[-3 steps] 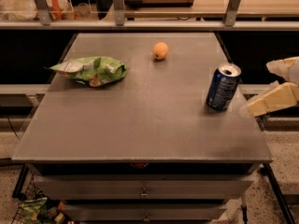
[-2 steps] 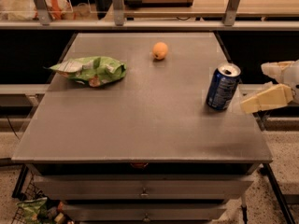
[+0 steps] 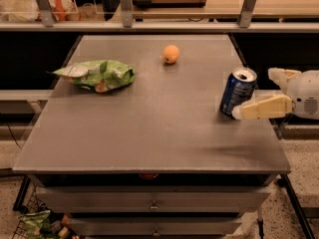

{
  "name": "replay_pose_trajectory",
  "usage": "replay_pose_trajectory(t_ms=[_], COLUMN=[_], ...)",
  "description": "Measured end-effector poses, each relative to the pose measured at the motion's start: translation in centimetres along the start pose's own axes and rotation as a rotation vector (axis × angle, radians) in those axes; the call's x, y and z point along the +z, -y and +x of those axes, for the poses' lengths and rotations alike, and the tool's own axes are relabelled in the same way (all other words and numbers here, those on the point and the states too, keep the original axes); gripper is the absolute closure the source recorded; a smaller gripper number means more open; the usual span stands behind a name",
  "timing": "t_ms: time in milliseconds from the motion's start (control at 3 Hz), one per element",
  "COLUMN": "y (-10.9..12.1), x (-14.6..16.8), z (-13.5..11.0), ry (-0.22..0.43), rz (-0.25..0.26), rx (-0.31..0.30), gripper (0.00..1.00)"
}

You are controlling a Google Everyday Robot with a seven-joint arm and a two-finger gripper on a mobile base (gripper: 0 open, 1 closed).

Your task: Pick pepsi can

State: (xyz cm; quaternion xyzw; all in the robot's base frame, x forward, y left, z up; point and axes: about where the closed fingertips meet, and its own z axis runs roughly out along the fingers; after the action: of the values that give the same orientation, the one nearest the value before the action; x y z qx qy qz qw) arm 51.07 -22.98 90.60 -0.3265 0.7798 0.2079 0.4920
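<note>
The pepsi can (image 3: pixel 238 91) is dark blue with white markings and a silver top. It stands upright near the right edge of the grey table (image 3: pixel 149 128). My gripper (image 3: pixel 253 92) comes in from the right at can height. It is open: the near cream finger (image 3: pixel 260 108) lies just in front of and to the right of the can, and the far finger (image 3: pixel 280 75) is behind and to the right. The can is just left of the gap between the fingers and is not held.
A green crinkled chip bag (image 3: pixel 96 74) lies at the table's left. A small orange fruit (image 3: pixel 171 54) sits at the back middle. A railing with metal posts (image 3: pixel 124 6) runs behind the table. Drawers (image 3: pixel 149 203) are below the front edge.
My gripper has moved left toward the can, with the near finger now close beside its base. The can, bag and fruit have not moved.
</note>
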Motion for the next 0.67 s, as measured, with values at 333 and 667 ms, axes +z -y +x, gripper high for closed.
replay_pose_trajectory(t_ms=[333,667], y=[0.2,0.3], x=[1.2,2.4], z=[0.0,0.1], ry=[0.047,0.067], rz=[0.030,0.054], rx=[-0.033,-0.069], gripper=[0.00,0.00])
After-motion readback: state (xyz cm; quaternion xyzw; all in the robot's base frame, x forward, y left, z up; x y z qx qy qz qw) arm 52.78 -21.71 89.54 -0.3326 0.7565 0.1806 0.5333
